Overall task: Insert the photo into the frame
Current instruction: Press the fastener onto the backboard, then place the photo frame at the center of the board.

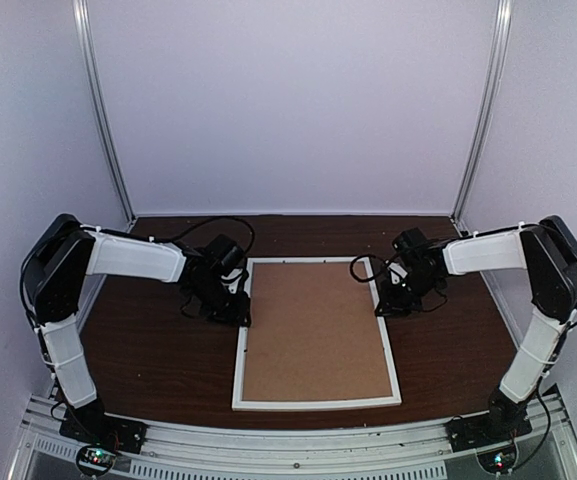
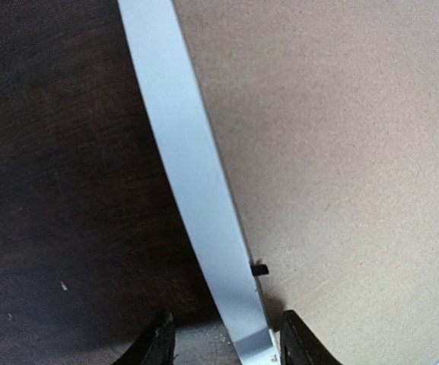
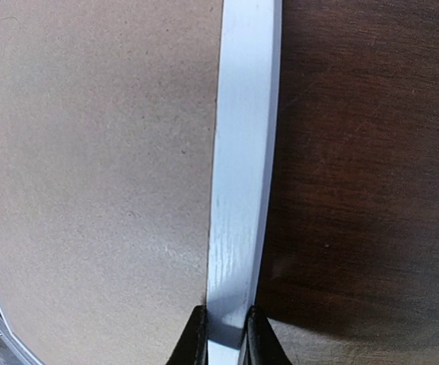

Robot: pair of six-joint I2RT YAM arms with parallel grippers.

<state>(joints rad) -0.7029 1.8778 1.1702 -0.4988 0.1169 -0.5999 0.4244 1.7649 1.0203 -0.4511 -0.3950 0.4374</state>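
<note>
Bolted at the near edge of the worktop [image 1: 158,350], the left arm [image 1: 66,350] and the right arm [image 1: 536,345] each rise and lean outward to a high elbow. From there each folds inward and down toward the middle. Between them the frame [image 1: 318,403] lies flat and face down at the centre of the worktop. Its long axis runs from the near edge toward the far edge, and its brown backing board [image 1: 313,330] faces up inside the thin white rim. The left tool [image 1: 238,312] sits at the frame's left long side and the right tool [image 1: 382,306] at its right long side, both along the far half.

Seen from the left wrist, the left tool [image 2: 230,348] points down over that long side, which runs away from it at a slight slant. Its fingers [image 2: 157,346] stand partly apart and straddle the rim, one over the worktop clear of the rim, the other over the board just beside it. A small black tab [image 2: 259,268] sits where rim meets board.

Seen from the right wrist, the right tool [image 3: 225,342] is closed on the rim, its fingers [image 3: 195,338] pressed against both faces. The board lies on one side and bare worktop on the other.
</note>
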